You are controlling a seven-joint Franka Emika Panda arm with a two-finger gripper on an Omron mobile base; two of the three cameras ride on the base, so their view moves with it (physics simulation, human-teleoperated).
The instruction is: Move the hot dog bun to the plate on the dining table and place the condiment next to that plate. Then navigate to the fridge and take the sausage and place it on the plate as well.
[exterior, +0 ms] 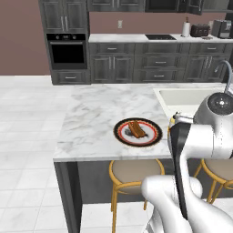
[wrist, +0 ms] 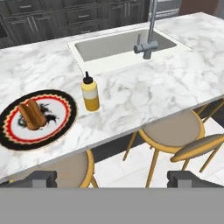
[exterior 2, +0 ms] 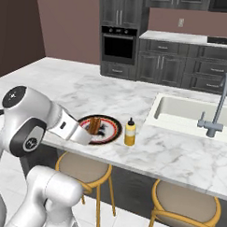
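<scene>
End effector (wrist: pixel 112 178), open and empty, hangs off the counter from bun (wrist: pixel 31 115) and condiment (wrist: pixel 90 92).

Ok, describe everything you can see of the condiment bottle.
The condiment bottle is a yellow squeeze bottle with a paler upper part and a dark pointed cap, plastic by its look. It stands upright on the marble counter, just beside the plate without touching it, between plate and sink. Nothing grips it.

Brown bun (exterior 2: pixel 94 124) on round plate (exterior 2: pixel 110 134), yellow bottle (exterior 2: pixel 130 132) just beside it, sink (exterior 2: pixel 190 114) further right.
</scene>
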